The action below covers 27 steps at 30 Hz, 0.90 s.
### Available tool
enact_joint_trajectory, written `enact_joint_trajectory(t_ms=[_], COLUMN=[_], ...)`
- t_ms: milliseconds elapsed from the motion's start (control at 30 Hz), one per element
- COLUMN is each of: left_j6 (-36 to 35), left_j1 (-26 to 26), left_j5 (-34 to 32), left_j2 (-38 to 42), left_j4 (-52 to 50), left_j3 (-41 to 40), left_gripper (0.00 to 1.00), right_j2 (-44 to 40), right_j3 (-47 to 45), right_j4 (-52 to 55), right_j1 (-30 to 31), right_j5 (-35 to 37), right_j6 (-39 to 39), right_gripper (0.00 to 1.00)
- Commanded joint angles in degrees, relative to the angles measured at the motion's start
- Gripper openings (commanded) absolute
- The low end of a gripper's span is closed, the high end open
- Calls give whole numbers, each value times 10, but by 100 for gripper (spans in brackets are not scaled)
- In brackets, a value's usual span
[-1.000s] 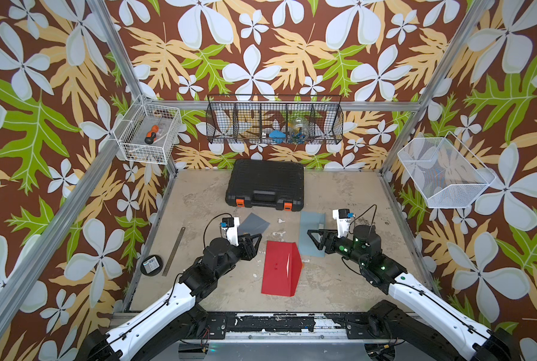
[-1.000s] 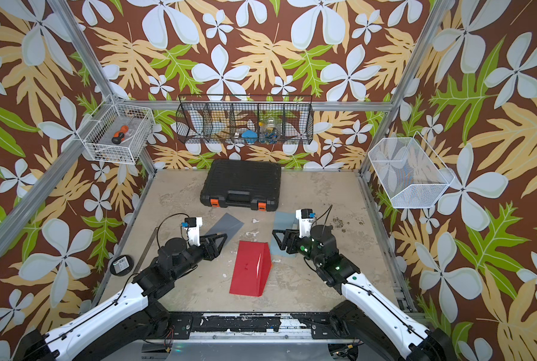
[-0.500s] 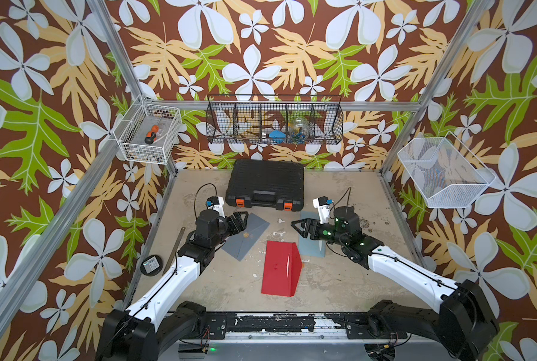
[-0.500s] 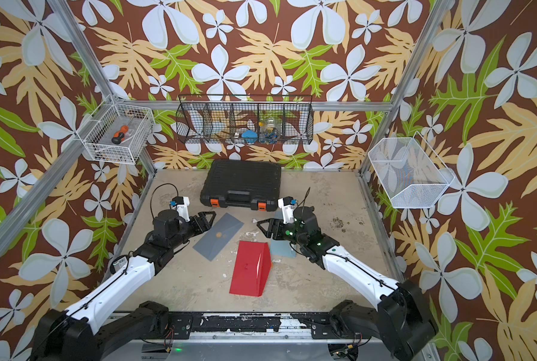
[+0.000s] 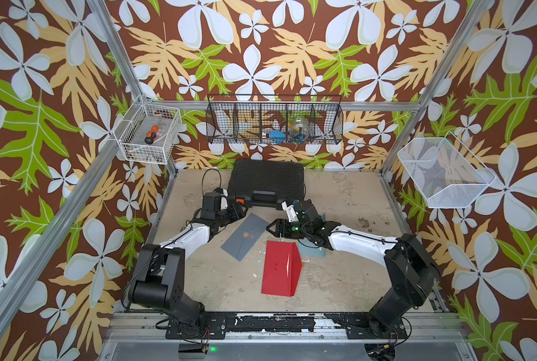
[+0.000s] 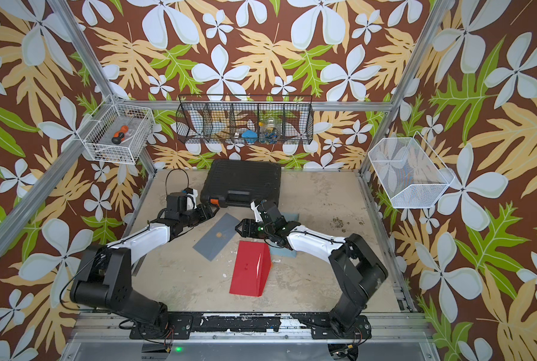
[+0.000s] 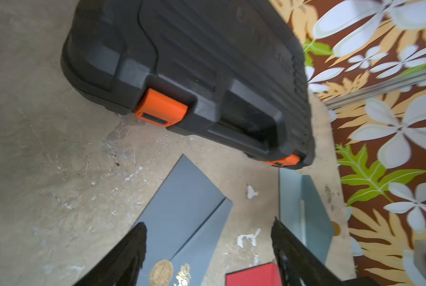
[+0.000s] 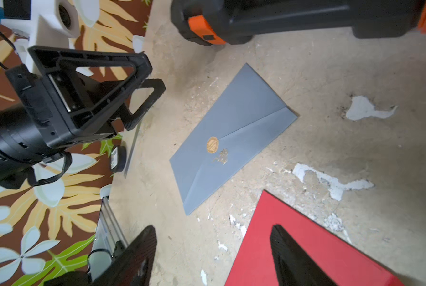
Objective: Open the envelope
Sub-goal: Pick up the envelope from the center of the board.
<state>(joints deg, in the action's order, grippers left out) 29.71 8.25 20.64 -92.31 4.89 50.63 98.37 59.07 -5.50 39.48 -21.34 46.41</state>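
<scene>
- Your left gripper (image 7: 207, 227) has its jaws spread and empty, over a corner of the grey envelope (image 5: 245, 239) (touching or not, can't tell).
- Your right gripper (image 8: 212, 232) jaws are spread and empty; the envelope lies flat ahead of them, gold seal (image 8: 212, 144) up.

Taking the sandy table (image 5: 348, 275) as a clock face in both top views, a shut black case (image 5: 267, 181) with orange latches (image 7: 161, 107) lies at 12 o'clock, and a red folded sheet (image 5: 278, 268) sits just toward 6 o'clock from the centre. On the wall beyond 12 o'clock hangs a black wire basket (image 5: 337, 125) holding a blue item (image 5: 276, 135) and a clear jar (image 5: 298, 128) in neighbouring compartments. A white wire basket (image 5: 148, 153) at 10 o'clock holds an orange-and-black screwdriver (image 5: 151, 134), and a white mesh basket (image 5: 448, 193) hangs at 2 o'clock.
</scene>
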Motion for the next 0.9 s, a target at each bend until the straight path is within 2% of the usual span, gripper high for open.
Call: enact_joint_trajectory(t_ms=[0,200,333,867], left_j6=[-70,-76,-70,0], left_j1=[-2,-2,-2,-2], left_j5=[7,-22,-9,7], left_j2=[-47,-73,-85,-30], left_j4=[-65,-72,-73,2], left_j3=[32,51,47,-71], left_gripper=[78,79,79,79], right_j2=[27,78,105,182], right_j3=[15,52,68,133], right_j4=[-14,-2,1,28], right_j1=[4,8,7,7], right_j5=[-12,-25,-25,-14], right_j6=[16,11,9,-7], right_gripper=[74,74,75,76])
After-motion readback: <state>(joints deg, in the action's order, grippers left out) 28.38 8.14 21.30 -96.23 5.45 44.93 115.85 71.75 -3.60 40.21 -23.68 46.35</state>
